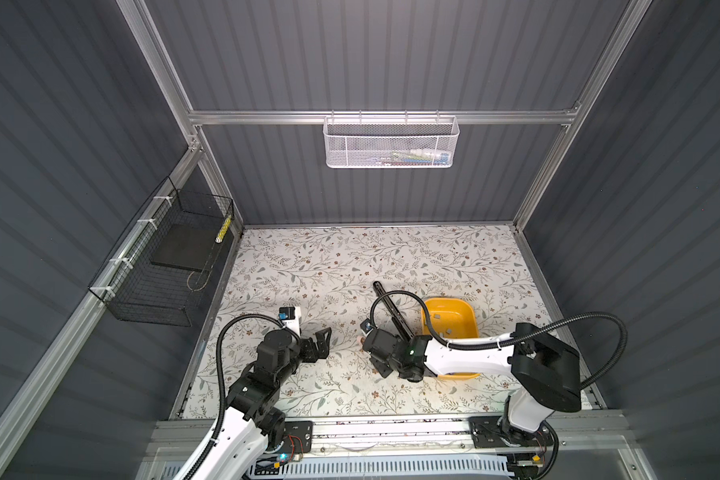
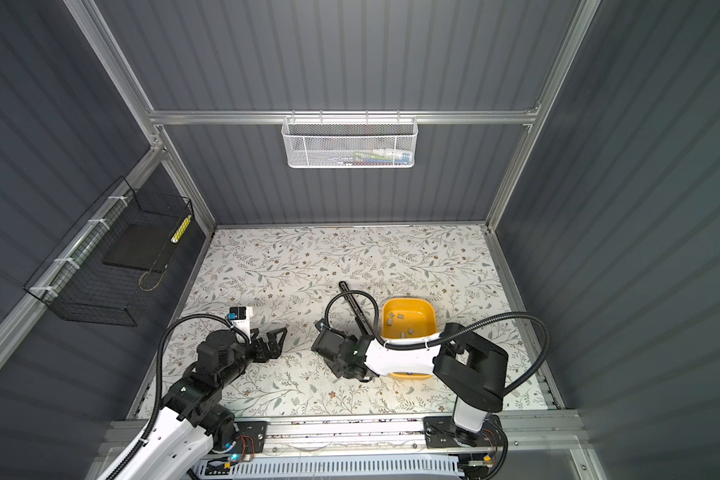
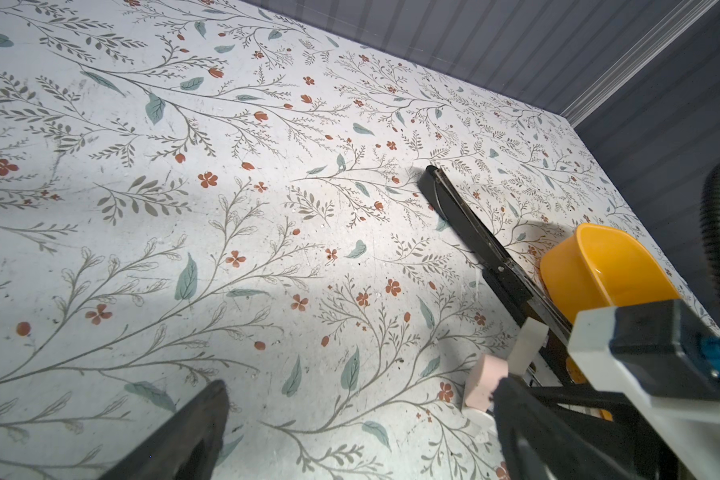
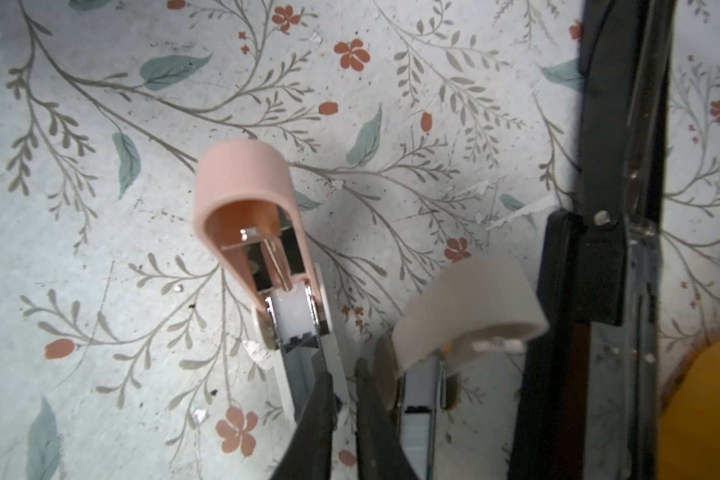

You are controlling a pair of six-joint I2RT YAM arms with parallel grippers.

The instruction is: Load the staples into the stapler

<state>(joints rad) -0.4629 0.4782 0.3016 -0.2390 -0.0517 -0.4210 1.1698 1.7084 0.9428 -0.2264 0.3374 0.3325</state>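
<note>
The staples (image 2: 391, 318) lie in the yellow bowl (image 2: 408, 300). Across the black stapler (image 2: 356, 307) from it, the right claw (image 4: 344, 368), tips nearly together, pinching anything or not I can't tell, hangs over the pink stapler (image 4: 246, 195), at an angle to the black one. The spread left claw (image 2: 270, 336) sits farther off.

Robot lab cell, grey ribbed walls (image 1: 391, 54), aluminium frame (image 1: 267, 117)

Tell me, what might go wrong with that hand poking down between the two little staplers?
The right hand sits in the narrow gap between the open pink stapler and the open white stapler; a small sideways slip could knock either askew. The left hand hangs open, apart from both, so nothing steadies them. The yellow bowl of staples lies partly under the right arm, beside the long black stapler, and could get nudged.
</note>
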